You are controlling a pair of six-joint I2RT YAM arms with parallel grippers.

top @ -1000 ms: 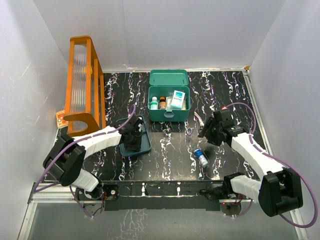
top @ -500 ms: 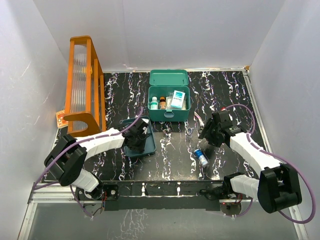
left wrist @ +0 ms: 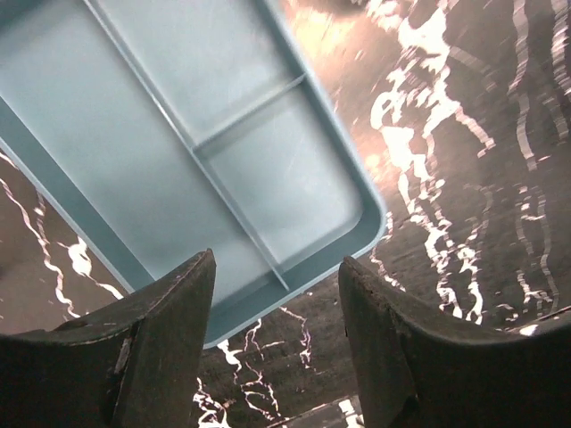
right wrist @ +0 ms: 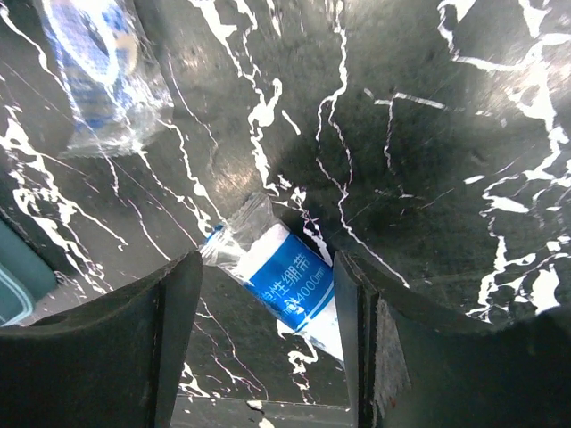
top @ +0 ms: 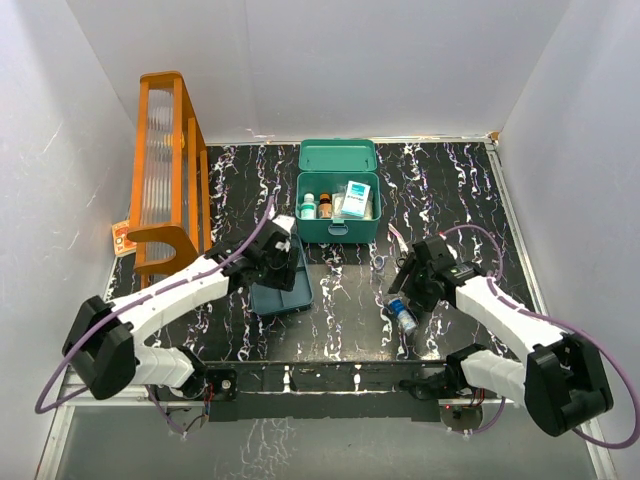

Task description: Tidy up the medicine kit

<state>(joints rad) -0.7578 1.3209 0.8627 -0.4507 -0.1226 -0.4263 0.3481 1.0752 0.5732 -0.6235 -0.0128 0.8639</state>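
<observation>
The medicine kit (top: 338, 226), a teal box with its lid (top: 338, 155) thrown back, stands at the rear centre with bottles and a white-and-blue carton inside. My left gripper (top: 272, 262) (left wrist: 277, 260) is open, over the near corner of a flat blue-teal divided tray (top: 284, 294) (left wrist: 178, 134), with nothing between its fingers. My right gripper (top: 406, 294) (right wrist: 268, 259) is open and hangs just above a blue-and-white wrapped packet (top: 403, 318) (right wrist: 290, 281) lying on the table, one finger on each side of it.
A tall orange rack (top: 165, 170) stands at the left, with a small card (top: 122, 238) beside its foot. A small clear packet (top: 378, 264) (right wrist: 98, 71) lies in front of the kit. White walls close in the black marbled table (top: 450, 190).
My left gripper has opened and pulled back from the tray, which has shifted to the right. My right gripper has come down and nearer, over the blue-and-white packet.
</observation>
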